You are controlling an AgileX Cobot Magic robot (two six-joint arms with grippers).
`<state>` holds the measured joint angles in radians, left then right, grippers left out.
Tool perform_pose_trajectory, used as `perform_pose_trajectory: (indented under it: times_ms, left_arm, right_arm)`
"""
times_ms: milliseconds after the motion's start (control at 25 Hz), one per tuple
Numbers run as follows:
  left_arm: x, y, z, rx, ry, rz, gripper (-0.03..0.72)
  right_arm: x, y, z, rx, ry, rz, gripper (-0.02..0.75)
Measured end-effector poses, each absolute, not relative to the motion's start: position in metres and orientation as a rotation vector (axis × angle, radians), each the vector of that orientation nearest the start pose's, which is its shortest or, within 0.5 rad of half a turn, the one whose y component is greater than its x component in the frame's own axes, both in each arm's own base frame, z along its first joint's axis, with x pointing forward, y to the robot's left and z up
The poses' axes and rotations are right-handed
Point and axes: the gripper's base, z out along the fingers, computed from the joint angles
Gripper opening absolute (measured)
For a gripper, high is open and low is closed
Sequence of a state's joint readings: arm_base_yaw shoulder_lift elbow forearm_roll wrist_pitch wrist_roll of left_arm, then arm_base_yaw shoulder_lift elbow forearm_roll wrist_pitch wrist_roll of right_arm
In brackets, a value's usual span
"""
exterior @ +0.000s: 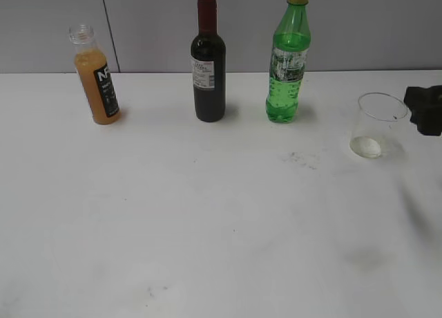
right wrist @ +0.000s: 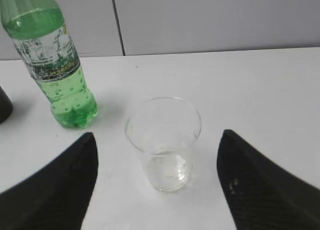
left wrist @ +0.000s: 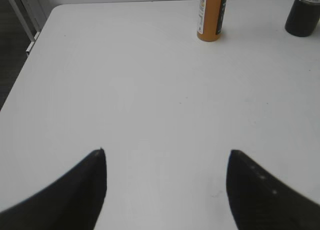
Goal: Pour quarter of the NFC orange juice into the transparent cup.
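White surface [exterior: 207,214] bearing three bottles in a row along the far edge. Landmark: dark red-capped wine bottle [exterior: 208,62], upright at row centre. Left of it, well apart: small clear plastic bottle of cloudy orange NFC juice [exterior: 97,77], black label, cap off, upright. Right of wine bottle, near: green soda bottle [exterior: 289,59] with yellow cap. Further right, well apart: clear colourless tapered cup [exterior: 373,125], upright, no orange juice seen inside. Right pincer [right wrist: 157,182] spread apart, short of the cup without touching it. Left pincer [left wrist: 167,182] spread apart over bare surface, juice bottle well ahead.
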<state>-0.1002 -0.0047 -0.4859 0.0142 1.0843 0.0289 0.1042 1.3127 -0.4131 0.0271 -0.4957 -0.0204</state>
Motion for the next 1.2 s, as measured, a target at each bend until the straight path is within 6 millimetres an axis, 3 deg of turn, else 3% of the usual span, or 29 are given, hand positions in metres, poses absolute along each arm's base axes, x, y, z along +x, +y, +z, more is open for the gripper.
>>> perform_pose_trajectory:
  times_ms: [400, 640, 960, 1200]
  left_arm:
    - [-0.005, 0.002, 0.271, 0.133, 2.073, -0.026, 0.569]
    - [-0.005, 0.002, 0.271, 0.133, 2.073, -0.026, 0.569]
    - [-0.005, 0.002, 0.271, 0.133, 2.073, -0.026, 0.569]
    - [-0.005, 0.002, 0.271, 0.133, 2.073, -0.026, 0.569]
  right_arm:
    - [0.223, 0.022, 0.169, -0.086, 1.831, 0.056, 0.568]
    - [0.229, 0.023, 0.143, -0.091, 1.839, 0.051, 0.566]
    - [0.229, 0.026, 0.088, -0.171, 1.969, 0.042, 0.559]
    - [0.227, 0.025, 0.074, -0.193, 2.022, 0.029, 0.559]
